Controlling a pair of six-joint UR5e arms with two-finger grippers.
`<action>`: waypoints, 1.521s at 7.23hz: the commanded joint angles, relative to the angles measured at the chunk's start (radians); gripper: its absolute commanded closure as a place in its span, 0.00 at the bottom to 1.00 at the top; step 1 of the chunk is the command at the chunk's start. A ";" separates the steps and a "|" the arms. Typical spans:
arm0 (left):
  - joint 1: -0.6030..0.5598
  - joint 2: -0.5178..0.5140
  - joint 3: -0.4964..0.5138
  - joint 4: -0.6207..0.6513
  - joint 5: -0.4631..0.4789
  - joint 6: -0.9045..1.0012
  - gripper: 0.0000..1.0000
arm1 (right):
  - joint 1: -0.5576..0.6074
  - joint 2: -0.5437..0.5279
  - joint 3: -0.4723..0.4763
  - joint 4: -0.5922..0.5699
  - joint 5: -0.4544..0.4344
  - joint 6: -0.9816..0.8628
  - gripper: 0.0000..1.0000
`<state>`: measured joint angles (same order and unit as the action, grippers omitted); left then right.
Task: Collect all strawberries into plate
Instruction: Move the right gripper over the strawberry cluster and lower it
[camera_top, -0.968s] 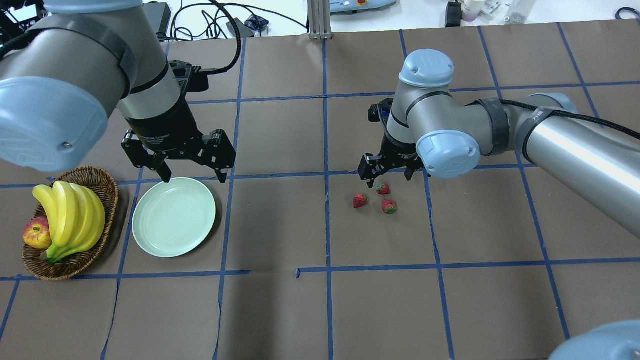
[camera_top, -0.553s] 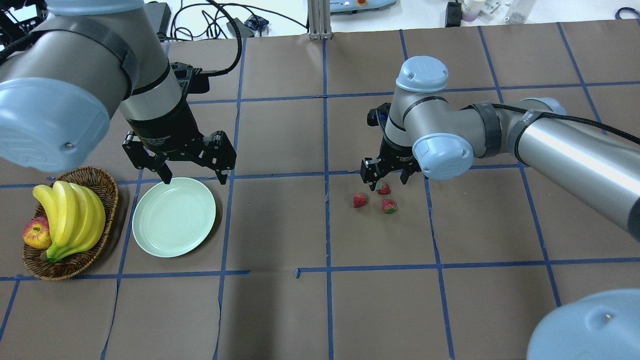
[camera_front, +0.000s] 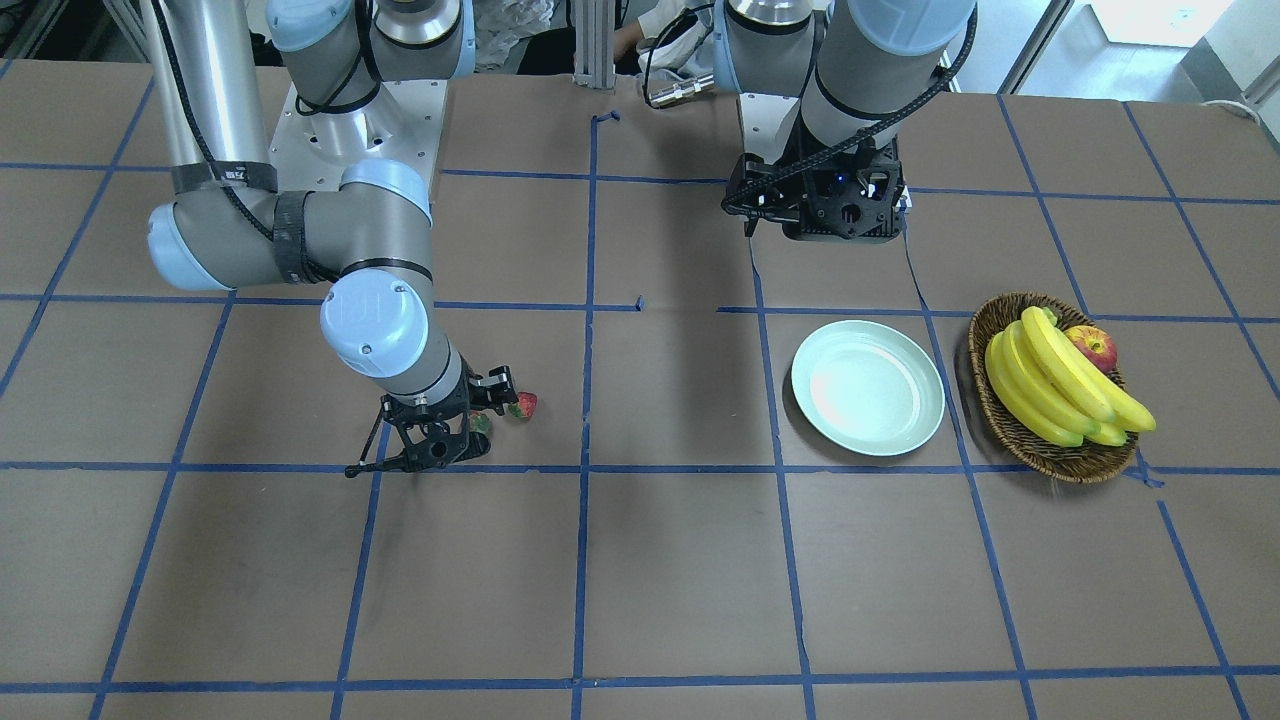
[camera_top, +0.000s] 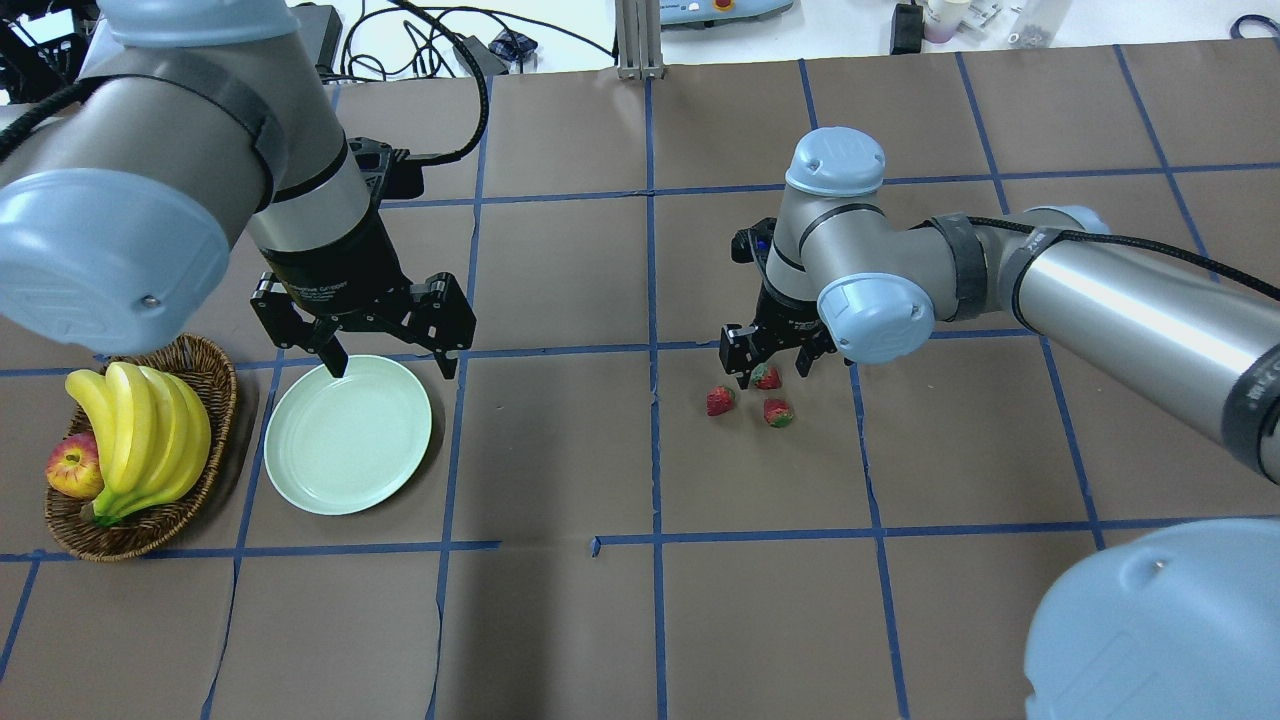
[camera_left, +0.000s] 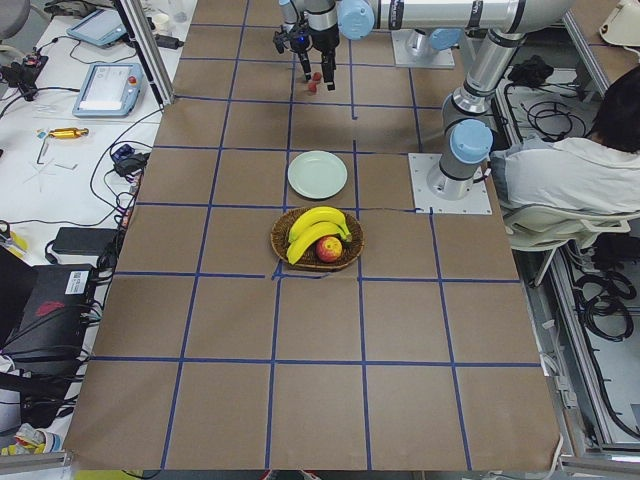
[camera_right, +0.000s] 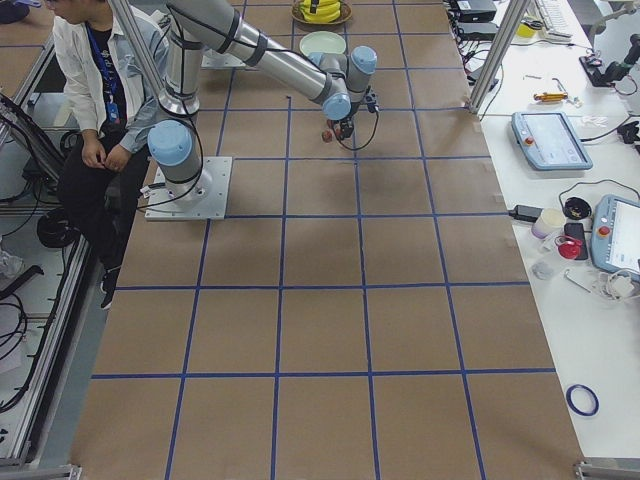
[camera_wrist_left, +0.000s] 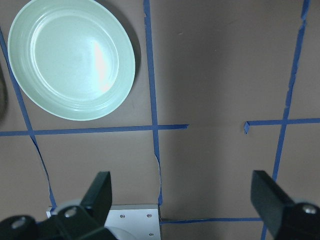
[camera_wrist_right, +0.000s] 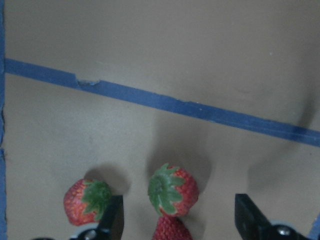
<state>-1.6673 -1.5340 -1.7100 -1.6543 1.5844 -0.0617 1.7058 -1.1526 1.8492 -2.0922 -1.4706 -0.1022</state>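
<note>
Hovering the right gripper (camera_top: 771, 377), the nearer one, jaws spread, centred over the far strawberry (camera_wrist_right: 172, 190) of three lying well to the robot's right of the empty plate (camera_top: 347, 440), with one neighbouring strawberry (camera_wrist_right: 170, 234) cut off at the wrist view's edge; hanging the left gripper (camera_top: 393, 368) wide open near the plate.

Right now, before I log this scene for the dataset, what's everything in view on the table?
strawberries: 3, red, loose together, robot's right side
plate: 1, pale green, empty, left side, beside basket
basket: 1, brown wicker, far left
bananas: 1 bunch, yellow, in basket
apple: 1, red-yellow, in basket beside bananas
table: 1, brown, blue tape grid
left tool: 1, black, open, raised near plate
right tool: 1, black, open, down astride one strawberry
</note>
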 joint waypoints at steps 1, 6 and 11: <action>0.000 0.000 0.000 -0.001 0.000 0.000 0.00 | 0.000 0.008 -0.001 -0.009 -0.004 -0.001 0.20; -0.002 0.000 -0.002 -0.002 0.000 -0.001 0.00 | 0.000 0.014 0.001 -0.026 -0.017 -0.010 0.95; 0.003 0.005 0.001 -0.001 0.005 0.010 0.00 | 0.000 -0.048 -0.034 -0.023 -0.060 0.007 1.00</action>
<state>-1.6680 -1.5329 -1.7109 -1.6565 1.5870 -0.0576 1.7053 -1.1726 1.8259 -2.1193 -1.5189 -0.0988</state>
